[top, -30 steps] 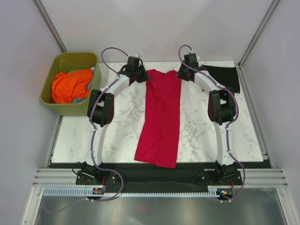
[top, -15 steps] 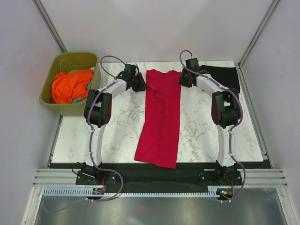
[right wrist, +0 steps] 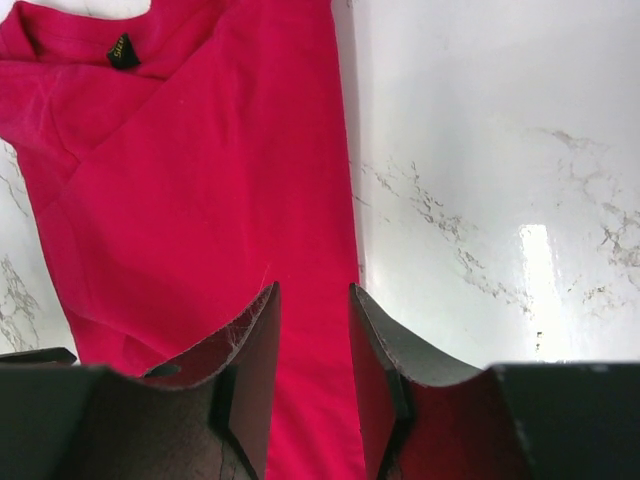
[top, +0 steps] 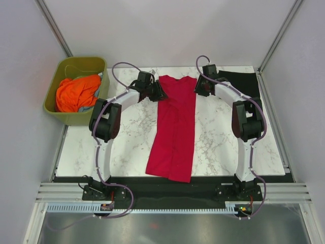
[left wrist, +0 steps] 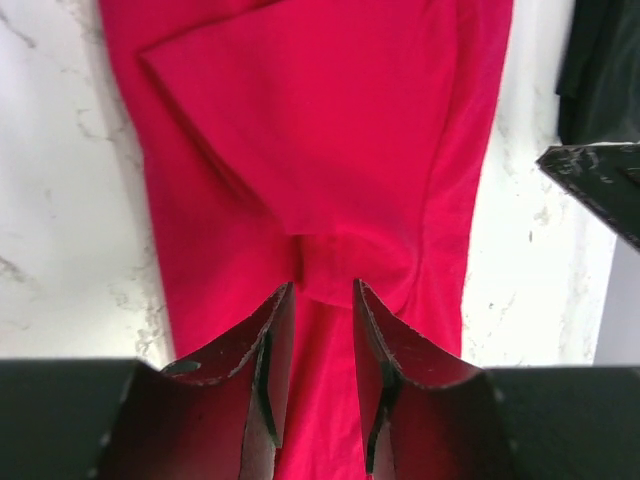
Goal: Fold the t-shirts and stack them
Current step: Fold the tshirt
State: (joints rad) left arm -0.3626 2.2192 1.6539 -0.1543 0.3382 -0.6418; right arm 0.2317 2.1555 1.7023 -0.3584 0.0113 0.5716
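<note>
The crimson t-shirt [top: 175, 127] lies as a long narrow strip down the middle of the marble table [top: 127, 137], collar at the far end, both sleeves folded in. My left gripper [top: 158, 93] hovers open at the strip's left edge near the collar. In the left wrist view its jaws [left wrist: 322, 290] stand apart over a small ridge in the red cloth [left wrist: 330, 130], holding nothing. My right gripper [top: 199, 88] is open at the right edge; its jaws [right wrist: 312, 290] straddle the shirt's border [right wrist: 200, 180]. The black t-shirt [top: 244, 84] lies folded at the back right.
An olive-green tub [top: 61, 107] holding orange cloth [top: 76, 92] stands off the table's left rear corner. Bare marble shows on both sides of the red strip. Frame rails run along the near edge [top: 172, 192].
My left gripper has opened and slid right and nearer, onto the shirt's left edge. The right gripper has shifted slightly toward me, still open. The shirt has stayed flat.
</note>
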